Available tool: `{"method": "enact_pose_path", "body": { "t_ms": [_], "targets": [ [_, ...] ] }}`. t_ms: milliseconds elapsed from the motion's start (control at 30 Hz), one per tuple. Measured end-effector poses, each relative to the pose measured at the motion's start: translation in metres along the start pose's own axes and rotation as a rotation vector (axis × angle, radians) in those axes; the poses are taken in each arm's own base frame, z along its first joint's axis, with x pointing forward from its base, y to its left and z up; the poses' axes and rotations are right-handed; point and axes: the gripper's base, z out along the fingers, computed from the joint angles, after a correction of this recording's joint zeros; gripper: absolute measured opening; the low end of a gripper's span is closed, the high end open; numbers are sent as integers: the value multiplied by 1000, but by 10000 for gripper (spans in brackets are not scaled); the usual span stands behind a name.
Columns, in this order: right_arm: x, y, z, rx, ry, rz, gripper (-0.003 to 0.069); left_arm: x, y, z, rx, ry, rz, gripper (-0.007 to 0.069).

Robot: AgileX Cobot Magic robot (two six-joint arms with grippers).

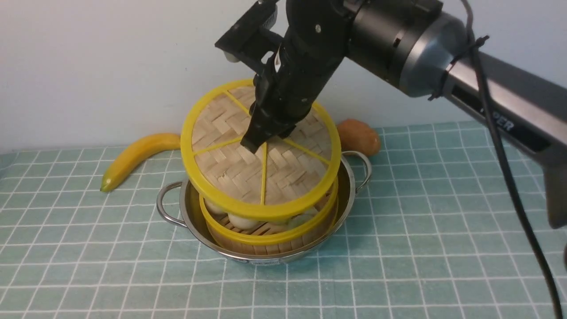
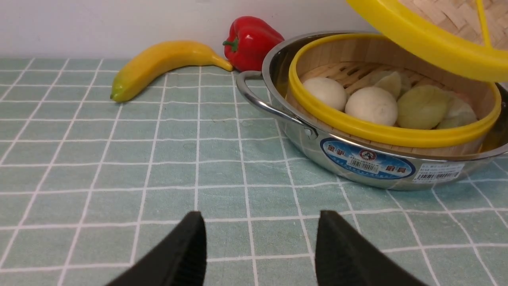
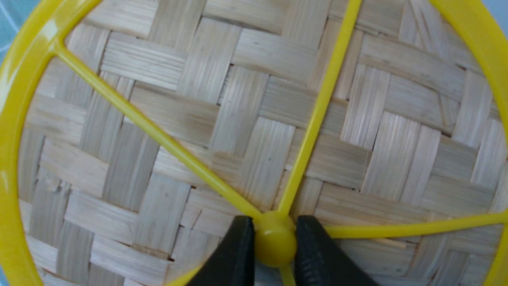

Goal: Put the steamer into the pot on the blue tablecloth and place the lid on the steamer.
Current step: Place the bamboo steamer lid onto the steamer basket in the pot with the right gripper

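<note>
The right tool (image 3: 275, 232) is clenching the flat woven-bamboo lid (image 1: 230, 168) by its knob, tilted above the yellow-rimmed bamboo steamer (image 2: 381, 135); the left tool (image 2: 262, 222) is hanging released.

Free in front, crowded behind.
Gridded teal-blue tablecloth (image 1: 398, 266) lies bare before the shiny steel pot (image 1: 261, 258); behind it a yellow banana (image 1: 137, 155), red pepper (image 2: 250, 39) and brown lump (image 1: 359, 136), perhaps a potato.

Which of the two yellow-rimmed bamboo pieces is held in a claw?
The flat woven lid, gripped at its centre knob by the right claw; the slatted steamer sits free in the pot.
</note>
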Motion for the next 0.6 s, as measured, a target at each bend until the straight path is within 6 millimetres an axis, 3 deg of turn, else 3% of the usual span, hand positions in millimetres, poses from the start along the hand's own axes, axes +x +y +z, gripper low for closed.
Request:
{"method": "enact_pose_path", "body": {
  "t_ms": [167, 600],
  "targets": [
    [6, 2, 23, -10, 46, -2, 145, 0, 0, 0, 0, 0, 0, 358],
    [12, 1, 46, 7, 98, -34, 145, 0, 0, 0, 0, 0, 0, 358]
  ]
}}
